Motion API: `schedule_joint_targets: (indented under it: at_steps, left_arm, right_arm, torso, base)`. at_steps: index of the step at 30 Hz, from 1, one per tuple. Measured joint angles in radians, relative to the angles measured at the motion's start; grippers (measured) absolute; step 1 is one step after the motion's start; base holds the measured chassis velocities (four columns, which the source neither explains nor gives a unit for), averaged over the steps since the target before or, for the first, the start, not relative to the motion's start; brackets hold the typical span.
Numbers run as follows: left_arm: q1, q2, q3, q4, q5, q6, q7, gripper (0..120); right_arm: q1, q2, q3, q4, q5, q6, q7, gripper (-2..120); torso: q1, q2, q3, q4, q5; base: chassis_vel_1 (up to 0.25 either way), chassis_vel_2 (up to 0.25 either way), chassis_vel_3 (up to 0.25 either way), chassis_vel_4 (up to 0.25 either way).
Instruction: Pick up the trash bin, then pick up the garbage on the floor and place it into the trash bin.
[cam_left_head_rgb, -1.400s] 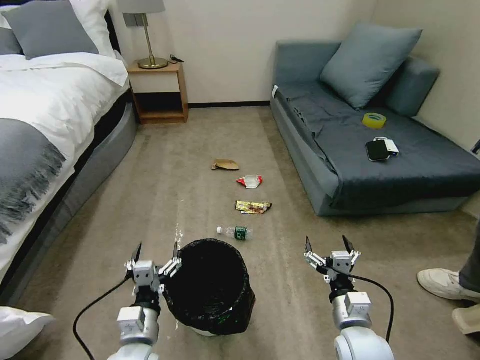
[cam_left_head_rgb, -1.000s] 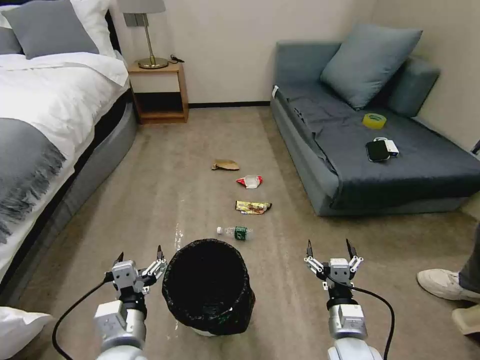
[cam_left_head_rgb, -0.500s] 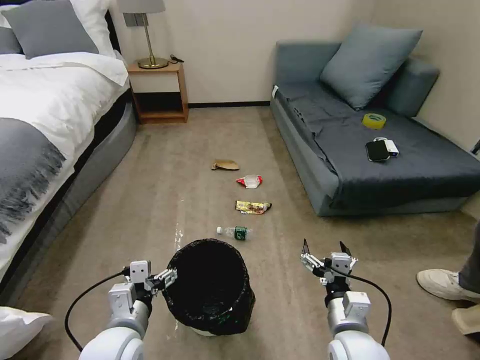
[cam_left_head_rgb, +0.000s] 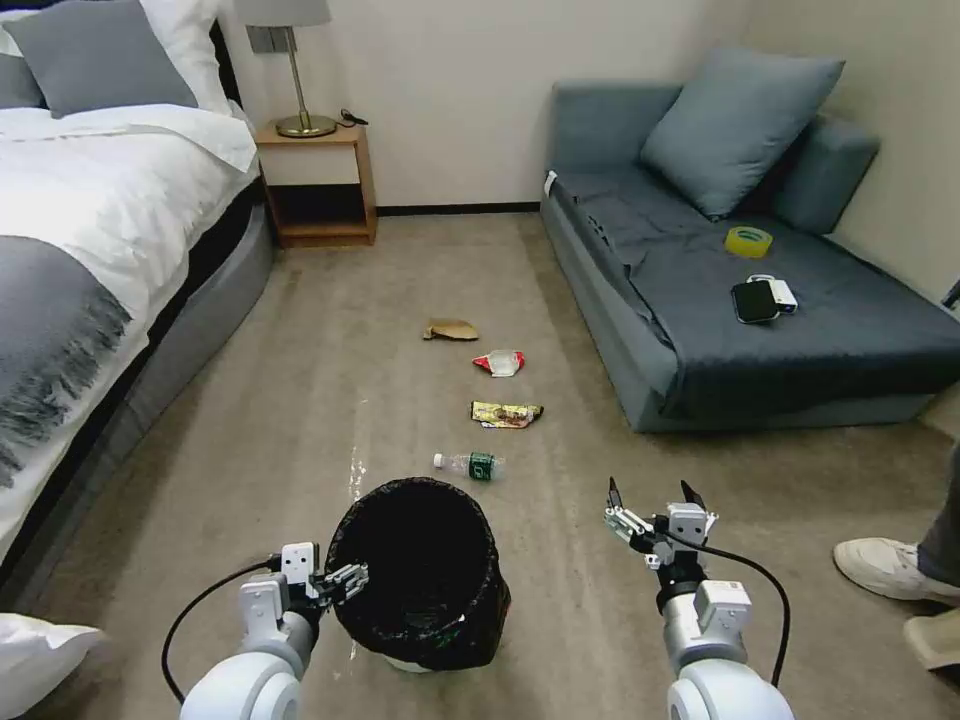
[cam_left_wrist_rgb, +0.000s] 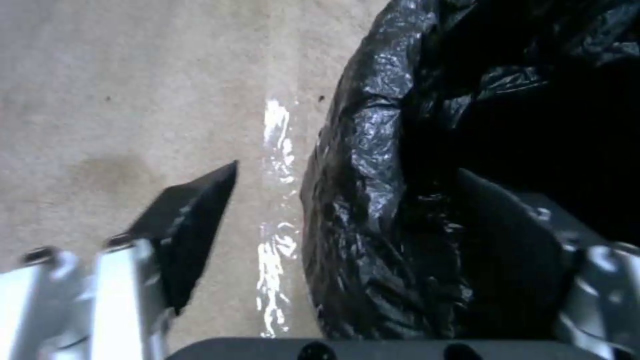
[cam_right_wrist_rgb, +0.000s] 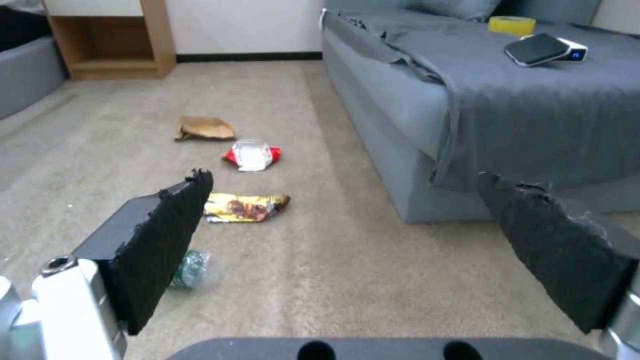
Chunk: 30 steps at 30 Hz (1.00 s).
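Head view: the trash bin (cam_left_head_rgb: 420, 575) is seen standing on the carpet just in front of the robot, its black bag folded over the rim. The left gripper (cam_left_head_rgb: 340, 578) is held at the bin's left rim; in the left wrist view one finger (cam_left_wrist_rgb: 190, 227) lies outside the rim over the carpet and the other is set inside the bag, so the rim wall is straddled with the fingers apart and not yet closed. The right gripper (cam_left_head_rgb: 655, 500) is held clear to the right of the bin, its fingers spread wide and nothing between them.

The garbage is laid in a line on the floor beyond the bin: a bottle (cam_left_head_rgb: 470, 465) nearest, then a yellow-brown wrapper (cam_left_head_rgb: 505, 413), a red-white packet (cam_left_head_rgb: 500, 362) and a crumpled paper (cam_left_head_rgb: 450, 329).

The bin pick-up is judged to be the step in hand. A closing of the left fingers on the rim is called for next, firm enough that bag and wall are gripped together before lifting.
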Motion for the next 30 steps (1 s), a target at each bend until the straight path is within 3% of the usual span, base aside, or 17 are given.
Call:
schedule_joint_targets:
  at_steps: [3,8,13,18,21,30]
  left_arm:
    - [-0.014,0.000,0.004,0.015,-0.017,0.009,0.004,68]
    - [-0.028,0.000,0.007,0.035,-0.048,0.013,0.010,54]
    - [-0.027,0.012,0.004,0.045,-0.073,0.012,0.026,30]
    - [-0.024,0.016,0.001,0.043,-0.081,0.008,0.038,19]
    - [-0.018,0.016,-0.002,0.036,-0.085,-0.005,0.060,5]
    - [0.007,0.002,-0.036,0.027,-0.069,-0.081,0.126,4]
  right_arm:
    - [-0.002,-0.004,-0.002,-0.006,0.001,0.008,0.000,100]
    - [-0.001,-0.012,0.000,-0.011,0.010,0.012,0.001,100]
    - [0.005,-0.009,-0.003,-0.017,0.014,0.010,0.009,100]
    - [0.010,-0.003,-0.008,-0.021,0.014,0.009,0.012,100]
    - [0.013,0.003,-0.013,-0.023,0.012,0.009,0.013,100]
    - [0.014,0.007,-0.014,-0.023,0.013,0.015,0.013,100]
  torso:
    - [0.000,0.000,0.000,0.0000,0.0000]
    - [0.000,0.000,0.000,0.0000,0.0000]
    - [0.000,0.000,0.000,0.0000,0.0001]
    - [0.000,0.000,0.000,0.0000,0.0000]
    - [0.000,0.000,0.000,0.0000,-0.0002]
    - [0.000,0.000,0.000,0.0000,-0.0001]
  base:
    - [0.000,0.000,0.000,0.000]
    - [0.000,0.000,0.000,0.000]
    - [0.000,0.000,0.000,0.000]
    - [0.000,0.000,0.000,0.000]
    - [0.000,0.000,0.000,0.000]
    - [0.000,0.000,0.000,0.000]
